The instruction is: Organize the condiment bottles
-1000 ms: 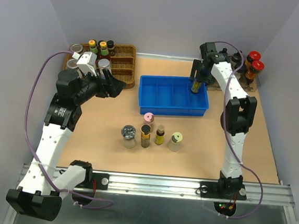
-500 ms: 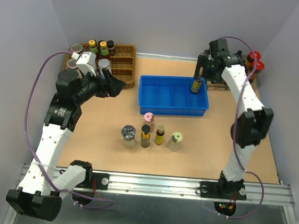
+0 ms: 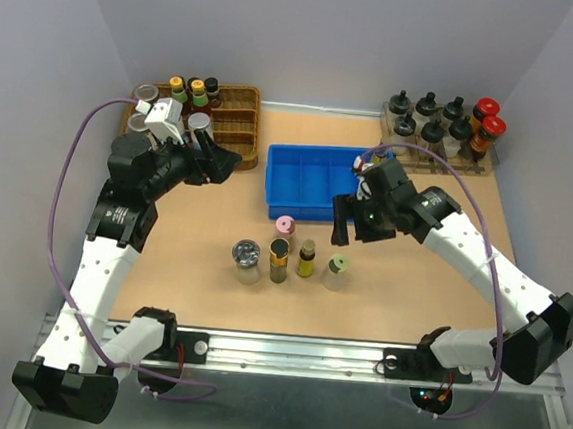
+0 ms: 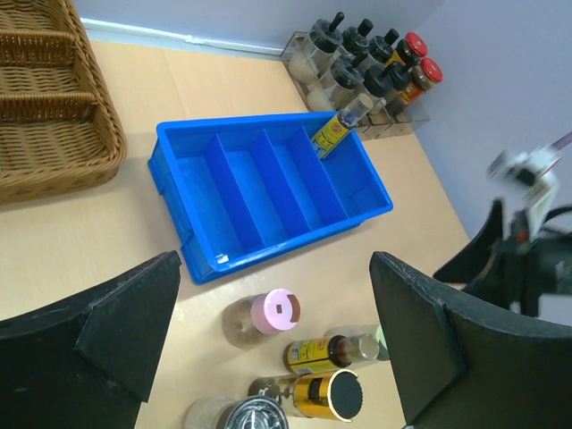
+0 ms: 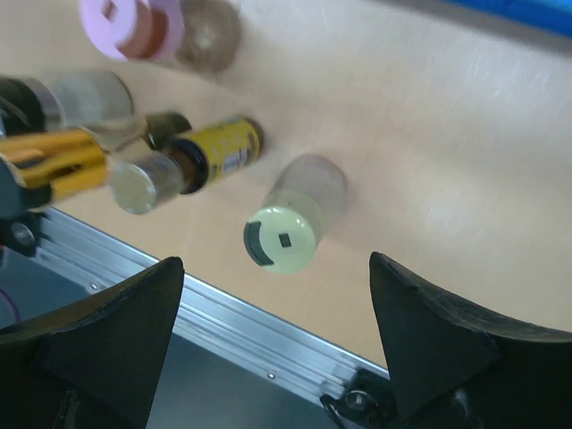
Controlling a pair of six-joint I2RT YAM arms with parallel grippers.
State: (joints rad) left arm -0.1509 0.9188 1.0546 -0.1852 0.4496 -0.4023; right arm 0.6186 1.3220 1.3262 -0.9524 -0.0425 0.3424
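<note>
Blonde wood table carries everything. At its far middle I see the blue bin, four lanes across; the wicker basket sits at the far left and the rack of cruets at the far right. My left tool hangs between basket and bin, spread wide and holding nothing. My right tool hovers by the bin's near wall, also wide and empty, with the pale-green-lidded jar showing between its fingers in the wrist view.

One yellow-labelled bottle leans in the far end of the rightmost lane. The other five stand on the table near the bin: silver-lidded jar, gold-wrapped bottle and slim yellow bottle in a row with the green-lidded one at the right end; the pink-lidded jar is just behind the gold one.
</note>
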